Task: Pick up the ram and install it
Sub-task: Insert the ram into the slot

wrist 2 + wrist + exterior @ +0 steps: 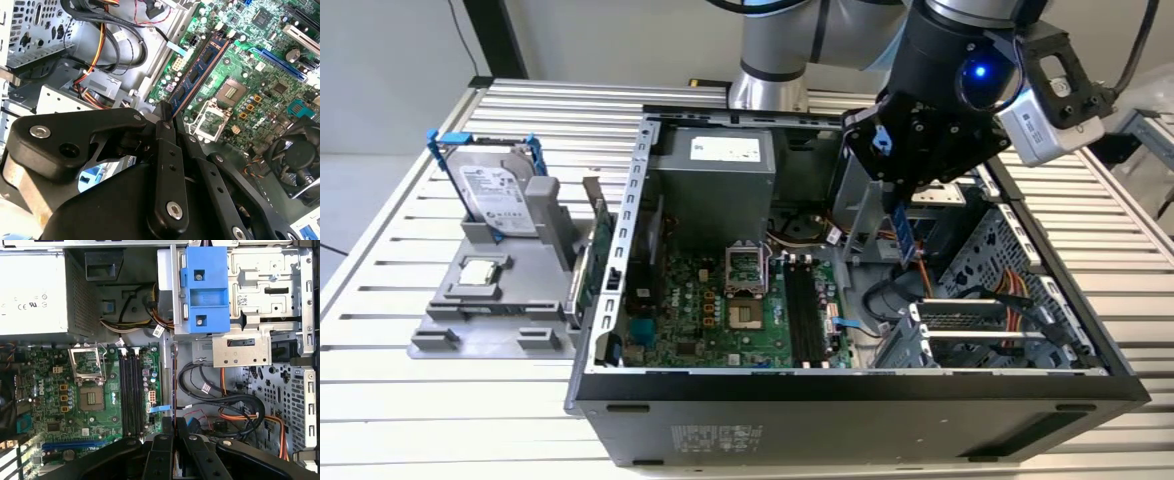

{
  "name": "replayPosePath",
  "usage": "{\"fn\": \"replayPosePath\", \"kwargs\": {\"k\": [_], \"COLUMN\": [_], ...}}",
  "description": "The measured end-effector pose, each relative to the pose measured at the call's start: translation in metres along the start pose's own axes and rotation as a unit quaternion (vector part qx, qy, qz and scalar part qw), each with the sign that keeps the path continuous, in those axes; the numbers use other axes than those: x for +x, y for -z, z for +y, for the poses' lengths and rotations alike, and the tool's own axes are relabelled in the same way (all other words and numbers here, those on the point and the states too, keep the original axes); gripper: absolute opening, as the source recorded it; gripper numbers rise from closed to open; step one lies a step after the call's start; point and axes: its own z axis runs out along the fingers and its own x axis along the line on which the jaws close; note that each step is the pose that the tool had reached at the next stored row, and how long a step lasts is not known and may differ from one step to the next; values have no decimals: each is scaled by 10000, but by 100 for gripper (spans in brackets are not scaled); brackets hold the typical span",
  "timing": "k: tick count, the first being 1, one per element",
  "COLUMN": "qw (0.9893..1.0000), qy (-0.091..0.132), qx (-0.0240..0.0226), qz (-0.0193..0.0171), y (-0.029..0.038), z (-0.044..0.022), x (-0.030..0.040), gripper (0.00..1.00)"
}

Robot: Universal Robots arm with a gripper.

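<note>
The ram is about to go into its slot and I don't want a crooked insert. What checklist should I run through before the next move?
1. Grip on the ram: ok, the claw is shut on the middle of it.
2. Free memory slots: ok, all look empty in the first wrist view.
3. Line of the ram against the slots: ok, its edge runs parallel to them.
4. Place of the ram: not ok, it hangs beside the slots, between them and the cables, not over a slot.
5. Open slot latches: cannot tell.
</note>
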Motion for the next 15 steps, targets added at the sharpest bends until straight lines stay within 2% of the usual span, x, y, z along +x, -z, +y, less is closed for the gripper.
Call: {"fn": "replayPosePath", "kwargs": {"k": [4, 10, 12, 15], "qw": [10000, 10000, 10000, 9999], "qy": [-2, -4, -5, -8], "qx": [1, -6, -30, -96], "qz": [4, 65, 68, 73], "y": [-1, -6, -7, -11], "z": [0, -1, -1, -1], "x": [1, 1, 1, 1], "gripper": [0, 0, 0, 0]}}
